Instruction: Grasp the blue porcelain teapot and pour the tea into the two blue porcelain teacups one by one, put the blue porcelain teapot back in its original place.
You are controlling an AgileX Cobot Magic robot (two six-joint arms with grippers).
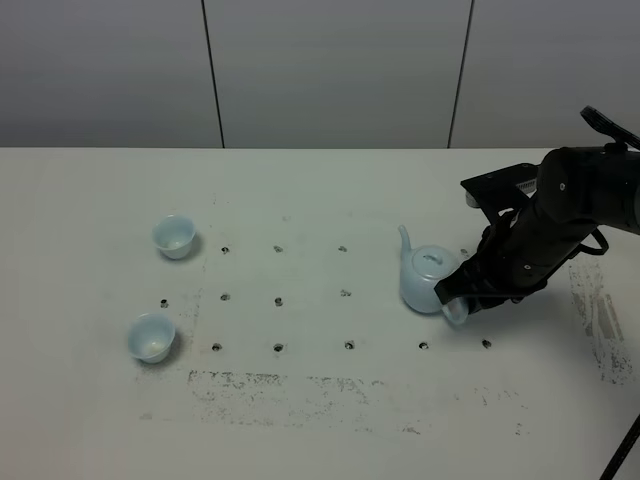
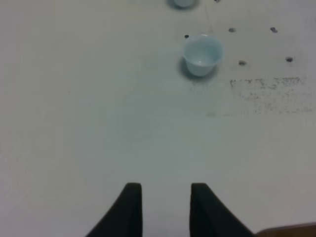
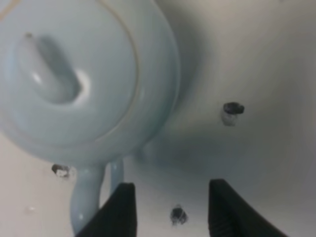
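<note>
One round, glossy pale blue-white porcelain teapot [image 1: 428,280] stands upright on the white table [image 1: 100,420], right of its middle and about midway between the far and front edges. Its knobbed lid [image 3: 64,84] is on and its curved spout [image 1: 405,238] points toward the far edge.

The black right gripper [image 3: 170,187], one of two on the rig, reaches in from the table's right side and hangs low to the right of the pot. Its fingers are spread with only bare tabletop between them. The pot's loop handle [image 3: 86,197] lies just outside one finger, not gripped.

Two small handleless pale blue-white porcelain teacups sit upright toward the left edge, well apart from the teapot. One teacup [image 1: 174,236] is nearer the far edge and the other teacup [image 1: 151,336] is nearer the front edge.

The left gripper [image 2: 167,190] hovers over empty tabletop near the front-left corner, its two black fingers a little apart and pinching nothing.

Three rows of small dark holes [image 1: 279,300] dot the table's middle. A band of grey scuff marks [image 1: 300,385] runs along the front.
</note>
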